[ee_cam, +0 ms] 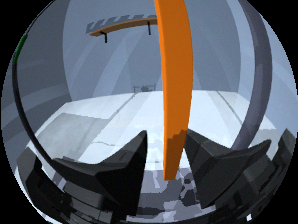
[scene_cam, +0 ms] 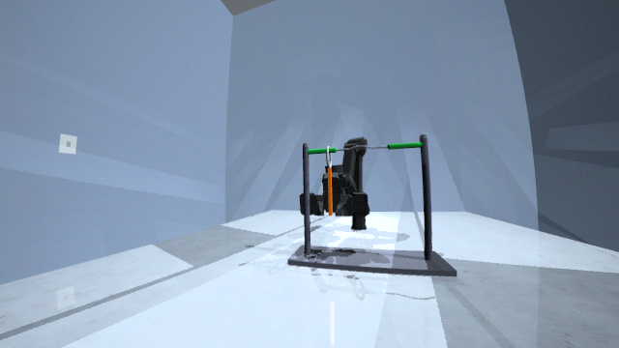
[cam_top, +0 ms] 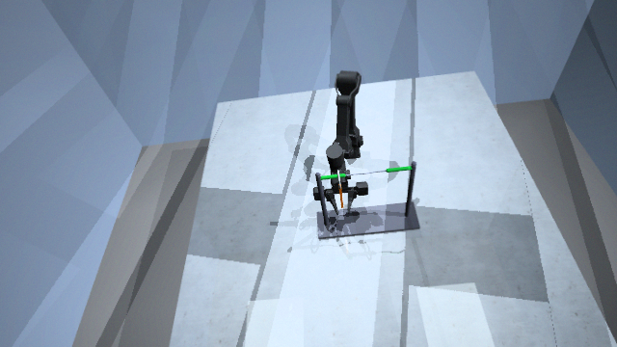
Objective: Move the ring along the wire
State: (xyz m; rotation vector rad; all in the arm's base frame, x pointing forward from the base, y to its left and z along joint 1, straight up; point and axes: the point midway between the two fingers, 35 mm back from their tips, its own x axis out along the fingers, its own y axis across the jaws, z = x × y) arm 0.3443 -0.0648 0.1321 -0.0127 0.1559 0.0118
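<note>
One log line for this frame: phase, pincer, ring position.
phase: approach | pincer: open, straddling handle, no grip | ring: on left green part

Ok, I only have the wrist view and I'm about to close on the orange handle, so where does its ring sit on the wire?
Observer: The small silver ring hangs on the green part of the wire beside the left-hand dark post, short of the thin grey stretch.
Operator: How high on the handle are the fingers?
Observer: From above, the fingers straddle the lower part of the straight orange handle.
Operator: And the destination?
Observer: The other green part, by the right-hand post, has nothing on it.
</note>
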